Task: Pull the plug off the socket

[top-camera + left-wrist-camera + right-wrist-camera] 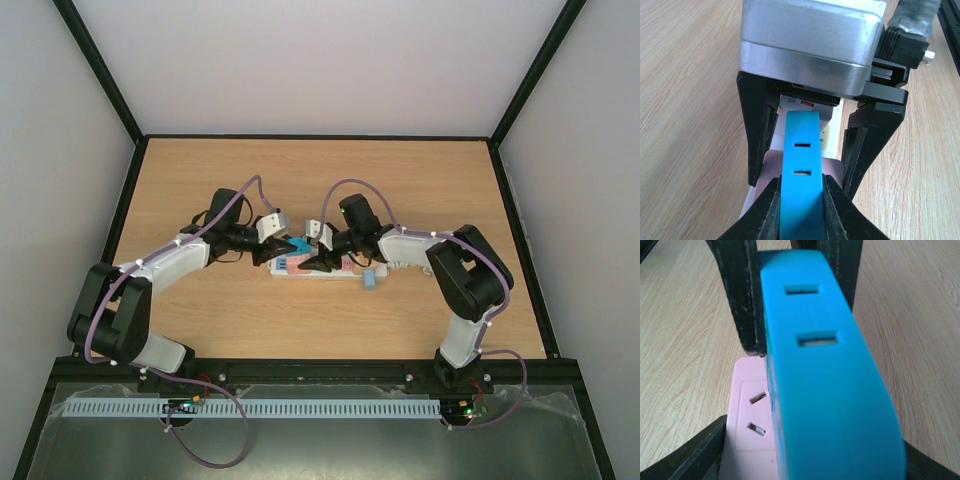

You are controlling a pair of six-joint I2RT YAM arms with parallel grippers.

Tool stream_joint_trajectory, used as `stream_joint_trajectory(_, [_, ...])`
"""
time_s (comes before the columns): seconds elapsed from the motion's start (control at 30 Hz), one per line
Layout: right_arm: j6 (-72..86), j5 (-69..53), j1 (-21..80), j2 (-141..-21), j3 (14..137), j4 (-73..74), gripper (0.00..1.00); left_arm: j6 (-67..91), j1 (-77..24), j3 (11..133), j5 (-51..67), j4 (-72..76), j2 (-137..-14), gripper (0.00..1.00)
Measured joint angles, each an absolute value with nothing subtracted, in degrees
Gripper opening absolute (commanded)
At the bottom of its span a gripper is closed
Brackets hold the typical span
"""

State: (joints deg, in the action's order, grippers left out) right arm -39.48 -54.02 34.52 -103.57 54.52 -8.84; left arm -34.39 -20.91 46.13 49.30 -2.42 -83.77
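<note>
The socket (338,268) is a white power strip lying mid-table, its pink outlet (747,437) showing in the right wrist view. A bright blue plug block (801,165) with two slots stands over the strip's left part; it also shows in the right wrist view (825,390) and the top view (299,244). My left gripper (801,200) is shut on the blue plug, fingertips pressed on both its sides. My right gripper (815,460) straddles the strip just right of the plug, and its black fingers (757,145) sit against the strip's long sides. Whether the plug's prongs are seated is hidden.
A small pale blue block (370,280) lies by the strip's right end. A short white cord (398,266) runs under my right arm. Bare wood table (220,300) lies all around, with black frame posts at its edges.
</note>
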Motion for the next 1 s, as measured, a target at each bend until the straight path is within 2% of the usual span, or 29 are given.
stream_joint_trajectory(1.0, [-39.9, -54.6, 34.5, -103.6, 54.5, -8.8, 0.43, -31.6, -20.9, 47.3, 49.3, -3.9, -83.8, 0.02])
